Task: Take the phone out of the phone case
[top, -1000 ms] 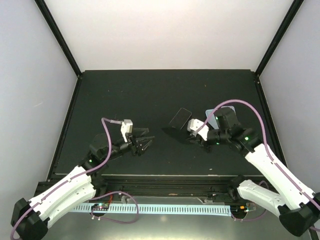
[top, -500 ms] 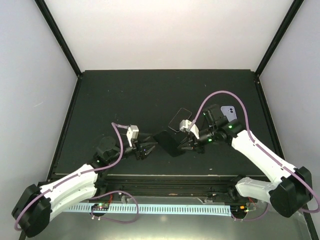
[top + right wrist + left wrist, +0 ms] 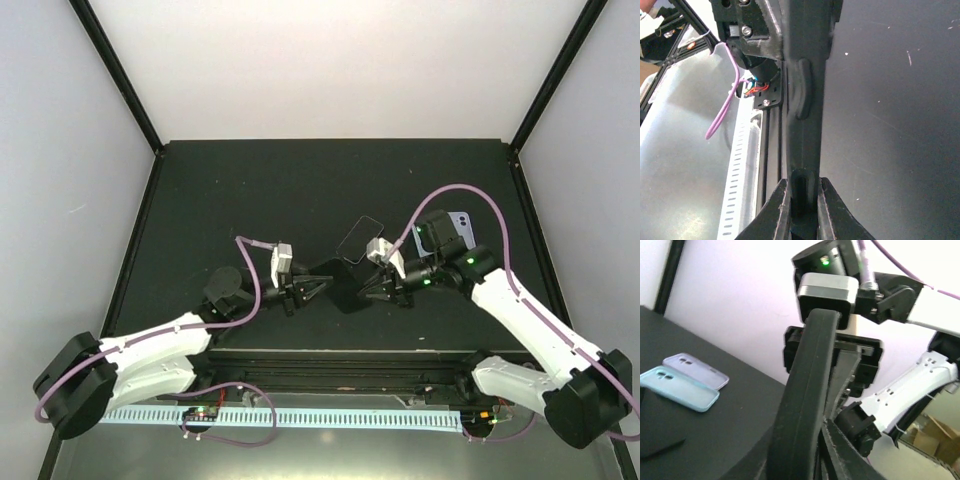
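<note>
A black phone case (image 3: 342, 284) hangs edge-up above the table, held between both arms. My left gripper (image 3: 318, 289) is shut on its left end, and my right gripper (image 3: 368, 287) is shut on its right end. In the left wrist view the case's thick black edge (image 3: 807, 390) rises from my left gripper (image 3: 810, 442) toward the right arm's wrist. In the right wrist view the fingertips of my right gripper (image 3: 804, 194) clamp the case's narrow end (image 3: 805, 100). I cannot tell the phone apart from the case.
A dark case with a pale outline (image 3: 361, 238) lies flat behind the held one. A purple case (image 3: 462, 225) lies at the right; the left wrist view shows it (image 3: 696, 373) beside a light blue case (image 3: 679, 389). A slotted rail (image 3: 740, 185) runs along the table's near edge.
The right arm carried the black case left and forward. The left arm reached right to meet it, and its jaws went from wide open to shut on the case.
</note>
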Action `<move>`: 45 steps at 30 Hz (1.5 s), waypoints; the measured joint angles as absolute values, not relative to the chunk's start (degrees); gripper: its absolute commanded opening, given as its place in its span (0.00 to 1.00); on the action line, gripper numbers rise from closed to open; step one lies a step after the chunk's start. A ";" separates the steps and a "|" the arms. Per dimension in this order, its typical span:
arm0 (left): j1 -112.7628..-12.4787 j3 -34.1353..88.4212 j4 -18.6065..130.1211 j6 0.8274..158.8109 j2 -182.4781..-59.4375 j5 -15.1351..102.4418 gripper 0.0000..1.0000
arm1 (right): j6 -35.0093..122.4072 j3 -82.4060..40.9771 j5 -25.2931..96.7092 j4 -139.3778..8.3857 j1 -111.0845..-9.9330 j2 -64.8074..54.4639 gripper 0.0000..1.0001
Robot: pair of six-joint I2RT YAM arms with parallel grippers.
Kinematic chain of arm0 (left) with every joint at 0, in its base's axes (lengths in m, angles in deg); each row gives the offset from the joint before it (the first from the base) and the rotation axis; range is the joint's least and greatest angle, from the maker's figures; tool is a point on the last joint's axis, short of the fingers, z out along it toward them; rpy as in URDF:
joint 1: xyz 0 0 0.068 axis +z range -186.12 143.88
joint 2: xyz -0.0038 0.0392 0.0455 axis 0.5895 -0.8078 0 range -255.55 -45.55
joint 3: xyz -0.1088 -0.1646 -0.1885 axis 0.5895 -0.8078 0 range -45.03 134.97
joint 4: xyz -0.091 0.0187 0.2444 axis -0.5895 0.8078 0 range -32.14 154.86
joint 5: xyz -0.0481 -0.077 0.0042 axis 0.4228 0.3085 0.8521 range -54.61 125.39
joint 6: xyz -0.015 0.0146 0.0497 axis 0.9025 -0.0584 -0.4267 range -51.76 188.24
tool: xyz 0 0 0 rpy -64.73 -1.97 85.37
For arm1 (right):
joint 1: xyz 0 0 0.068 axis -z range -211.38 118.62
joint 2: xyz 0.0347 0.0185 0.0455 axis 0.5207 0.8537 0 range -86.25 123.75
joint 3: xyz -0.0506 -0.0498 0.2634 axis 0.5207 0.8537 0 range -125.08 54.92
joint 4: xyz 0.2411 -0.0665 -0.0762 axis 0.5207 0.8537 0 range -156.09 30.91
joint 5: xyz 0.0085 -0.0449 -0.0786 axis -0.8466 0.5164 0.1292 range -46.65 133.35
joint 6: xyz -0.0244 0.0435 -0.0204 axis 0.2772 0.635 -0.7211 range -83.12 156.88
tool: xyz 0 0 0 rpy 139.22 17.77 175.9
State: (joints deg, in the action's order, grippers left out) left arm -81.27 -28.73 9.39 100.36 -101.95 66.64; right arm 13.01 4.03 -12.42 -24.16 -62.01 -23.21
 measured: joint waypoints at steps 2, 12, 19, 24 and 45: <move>-81.64 -27.81 8.41 100.88 -102.87 67.20 0.09 | 13.29 4.40 -12.70 -24.25 -61.31 -24.61 0.01; -82.08 -23.57 9.31 101.32 -105.56 71.84 0.02 | 14.71 6.87 -15.11 -24.07 -59.00 -30.07 0.36; -80.11 -10.55 31.71 98.09 -103.99 73.04 0.02 | 13.14 6.45 -14.89 -25.58 -58.87 -30.40 0.98; -72.52 5.04 48.98 89.28 -104.18 78.20 0.02 | 10.67 3.79 -14.30 -24.97 -58.87 -29.74 1.00; -67.30 2.37 53.87 81.85 -103.16 101.87 0.02 | -6.12 -9.09 -12.13 -11.72 -65.16 -26.90 0.60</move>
